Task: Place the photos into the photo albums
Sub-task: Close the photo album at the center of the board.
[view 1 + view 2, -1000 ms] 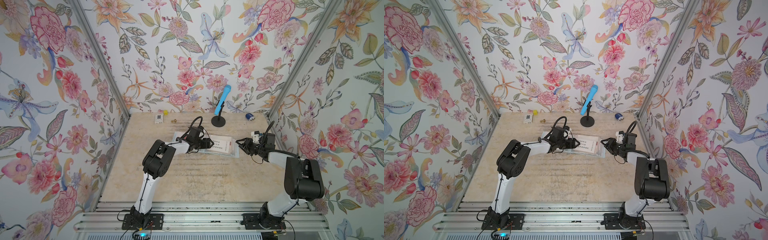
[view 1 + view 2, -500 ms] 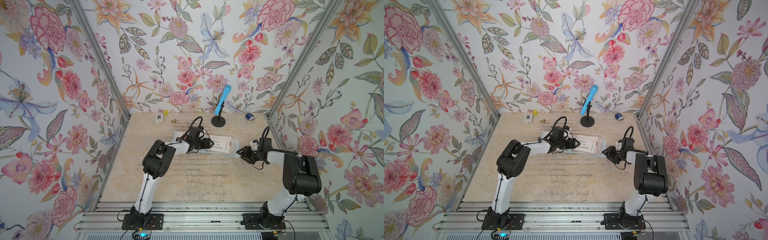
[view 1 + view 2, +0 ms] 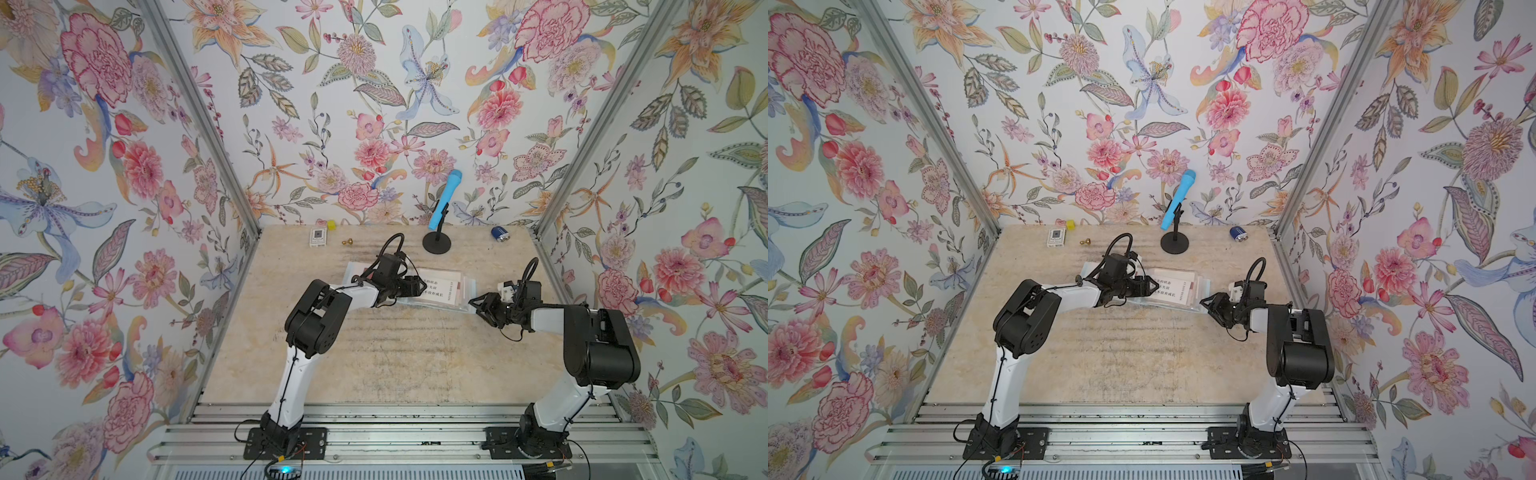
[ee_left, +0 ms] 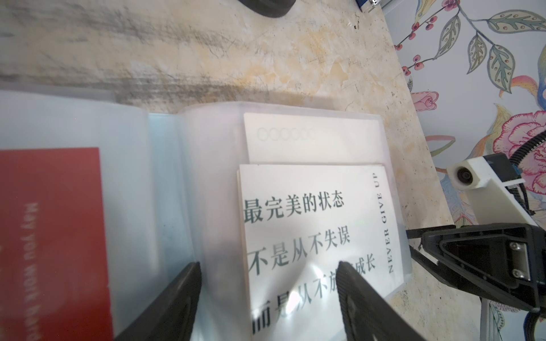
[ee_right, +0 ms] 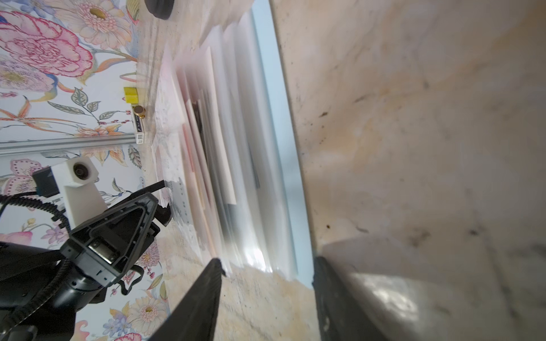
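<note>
The pale blue photo album [image 3: 353, 269] [image 3: 1090, 270] lies open in mid-table. In the left wrist view its clear sleeves [image 4: 165, 165] hold a red photo [image 4: 50, 236] on one page. On the facing page, a white photo with Chinese text [image 4: 310, 224] overlaps a blank white photo [image 4: 310, 138]. My left gripper [image 3: 417, 284] [image 3: 1150, 286] [image 4: 269, 268] is open, its fingers straddling the inner edge of the lettered photo. My right gripper [image 3: 473, 301] [image 3: 1204, 302] [image 5: 266, 262] is open at the album's right edge, with the fanned page edges [image 5: 236, 177] just at its fingertips.
A blue microphone [image 3: 445, 199] on a black stand [image 3: 436, 242] rises behind the album. Along the back wall are a small white box with a black square [image 3: 318, 237], a yellow cube [image 3: 331, 225], a small brass piece [image 3: 348, 241] and a blue cylinder [image 3: 500, 233].
My right gripper has dropped lower and moved in to the album's right edge. The left arm and the album have not moved.
</note>
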